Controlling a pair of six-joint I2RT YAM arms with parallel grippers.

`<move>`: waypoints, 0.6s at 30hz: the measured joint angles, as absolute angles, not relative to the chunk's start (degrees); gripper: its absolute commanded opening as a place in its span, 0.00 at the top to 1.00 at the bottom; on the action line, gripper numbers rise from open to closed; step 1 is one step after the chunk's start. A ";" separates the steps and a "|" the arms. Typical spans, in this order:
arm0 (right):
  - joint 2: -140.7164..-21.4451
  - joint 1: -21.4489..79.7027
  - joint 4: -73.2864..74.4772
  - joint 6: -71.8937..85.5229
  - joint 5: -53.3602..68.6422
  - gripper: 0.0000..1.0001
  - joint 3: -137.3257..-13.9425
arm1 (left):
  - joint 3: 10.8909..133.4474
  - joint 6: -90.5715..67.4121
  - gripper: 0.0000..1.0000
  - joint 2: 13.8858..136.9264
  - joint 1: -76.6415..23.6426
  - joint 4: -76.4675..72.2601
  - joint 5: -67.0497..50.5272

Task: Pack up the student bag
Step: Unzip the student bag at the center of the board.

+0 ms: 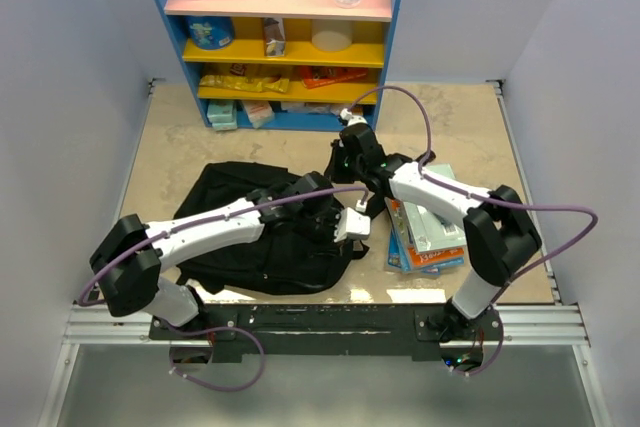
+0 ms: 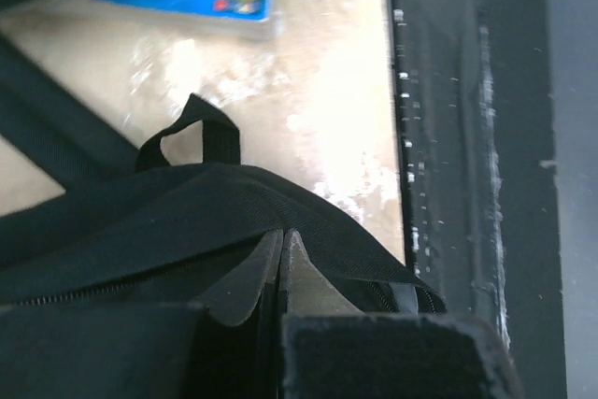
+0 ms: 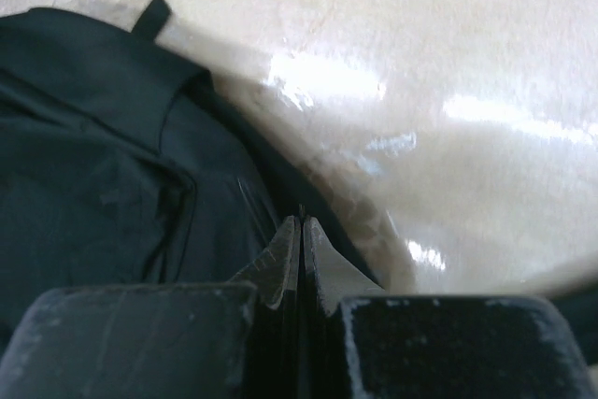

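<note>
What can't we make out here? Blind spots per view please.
1. student bag main opening: top external, left arm lies across it; open or zipped unclear.
2. left gripper: left wrist, jaws closed at bag fabric; whether any is pinched is hidden by them.
3. right gripper: right wrist, same doubt, tips dark against bag edge.
4. books: top external, right arm crosses the stack; count and titles too small.
</note>
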State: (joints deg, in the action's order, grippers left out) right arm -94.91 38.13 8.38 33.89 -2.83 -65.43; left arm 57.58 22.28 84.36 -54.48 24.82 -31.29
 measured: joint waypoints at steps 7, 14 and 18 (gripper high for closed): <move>-103.18 38.06 8.49 31.75 -2.17 1.00 -74.46 | 61.12 24.71 1.00 85.23 -57.95 28.86 -32.10; -109.67 38.09 9.43 30.35 -0.38 1.00 -80.34 | 62.43 25.30 1.00 86.67 -58.33 30.09 -31.92; -113.21 38.06 9.89 29.93 0.43 1.00 -82.48 | 63.44 25.82 1.00 87.22 -58.30 30.81 -31.27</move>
